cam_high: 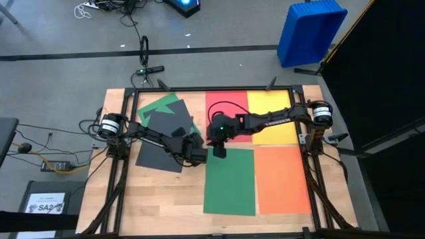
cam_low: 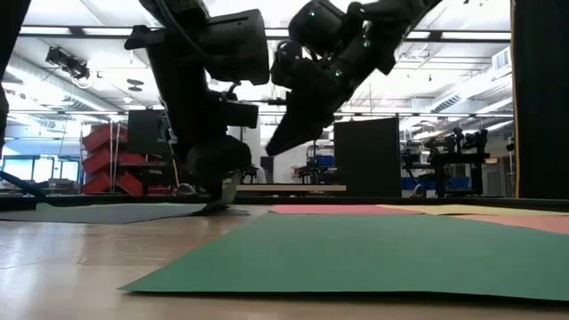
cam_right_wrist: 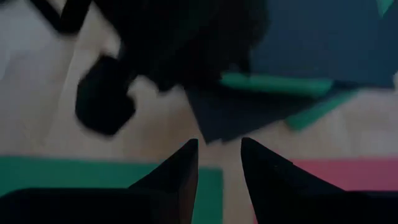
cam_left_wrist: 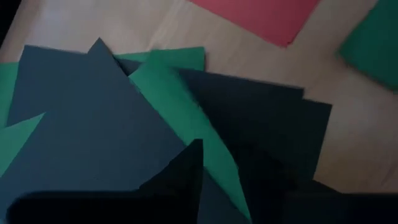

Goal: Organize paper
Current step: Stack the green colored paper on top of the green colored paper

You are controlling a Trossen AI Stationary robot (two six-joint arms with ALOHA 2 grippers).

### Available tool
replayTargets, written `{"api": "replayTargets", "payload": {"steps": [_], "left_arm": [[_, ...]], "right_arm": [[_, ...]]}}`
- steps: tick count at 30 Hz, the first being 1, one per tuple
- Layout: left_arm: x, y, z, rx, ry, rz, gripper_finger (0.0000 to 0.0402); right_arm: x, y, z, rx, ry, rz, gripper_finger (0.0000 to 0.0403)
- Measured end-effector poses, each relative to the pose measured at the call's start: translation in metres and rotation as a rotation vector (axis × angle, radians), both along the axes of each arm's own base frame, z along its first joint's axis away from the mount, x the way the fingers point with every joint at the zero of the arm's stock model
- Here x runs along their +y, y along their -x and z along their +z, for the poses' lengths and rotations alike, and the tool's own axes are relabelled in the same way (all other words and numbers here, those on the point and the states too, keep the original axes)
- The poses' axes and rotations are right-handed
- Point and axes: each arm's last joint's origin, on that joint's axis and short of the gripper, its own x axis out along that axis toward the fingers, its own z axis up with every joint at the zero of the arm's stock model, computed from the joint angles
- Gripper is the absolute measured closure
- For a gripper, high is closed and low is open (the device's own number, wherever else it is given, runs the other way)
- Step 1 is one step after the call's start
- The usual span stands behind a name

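Lying fanned, dark grey and green paper (cam_high: 163, 129); left hand (cam_high: 197, 154) closing on its edge; right hand (cam_high: 218, 152) parted

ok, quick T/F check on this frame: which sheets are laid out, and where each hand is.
1. Red sheet and yellow sheet lie side by side at the far edge. True.
2. The orange sheet lies in the messy pile. False: it lies flat beside the green sheet.
3. The left hand is at the dark grey pile. True.
4. The right hand rests on the yellow sheet. False: it is near the green sheet's far edge.
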Motion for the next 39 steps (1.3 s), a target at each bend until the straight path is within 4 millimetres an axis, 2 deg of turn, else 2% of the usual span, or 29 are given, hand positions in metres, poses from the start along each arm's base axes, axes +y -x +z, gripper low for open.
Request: {"api": "replayTargets", "payload": {"steps": [5,10,16,21,30,35,39], "left_arm": [[0.000,-0.001,0.000,-0.005,0.010,-0.001,0.0342],[0.000,0.000,0.000,-0.002,0.017,-0.002,0.0346],[0.000,0.000,0.000,0.000,0.016,-0.002,0.0346],[0.000,0.000,0.000,0.001,0.016,-0.002,0.0346],[0.000,0.001,-0.001,0.013,0.034,-0.004,0.0346],[0.000,0.004,-0.006,0.024,0.057,-0.003,0.0346],[0.000,0.010,-0.013,0.038,0.077,0.012,0.0346]], "right_arm": [[-0.020,-0.002,0.002,-0.114,0.073,0.035,0.0299],[-0.034,0.000,0.002,-0.118,0.090,0.086,0.0276],[-0.035,0.001,0.000,-0.114,0.170,0.202,0.0233],[-0.038,-0.001,0.003,-0.156,0.194,0.220,0.0206],[-0.046,-0.031,-0.044,-0.053,0.117,0.258,0.0208],[-0.049,-0.039,-0.043,-0.071,0.154,0.242,0.0210],[-0.053,-0.038,-0.043,-0.054,0.190,0.230,0.0202]]}}
